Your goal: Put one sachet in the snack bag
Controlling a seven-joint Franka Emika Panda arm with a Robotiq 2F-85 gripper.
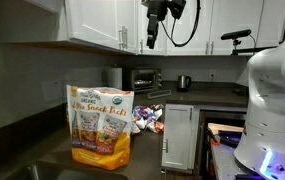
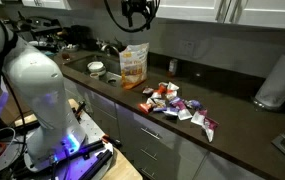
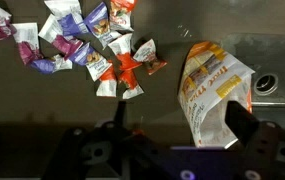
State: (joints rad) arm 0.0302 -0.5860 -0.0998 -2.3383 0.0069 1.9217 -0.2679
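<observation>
The sachet point(image 3: 129, 67) lay on the dark counter point(image 3: 42, 112) at the edge of a heap of packets point(image 3: 67, 35), near the snack bag point(image 3: 214, 92); the gripper point(image 3: 180, 135) hung high above, jaws spread, empty; by my judgement nothing was done yet, with grasping and dropping both left.

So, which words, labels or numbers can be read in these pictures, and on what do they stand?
"Snack Pack": large lettering on the front of the snack bag, in an exterior view.
Smaller print on that bag: too blurred to read.
Print on the small packets: too small to read.
</observation>
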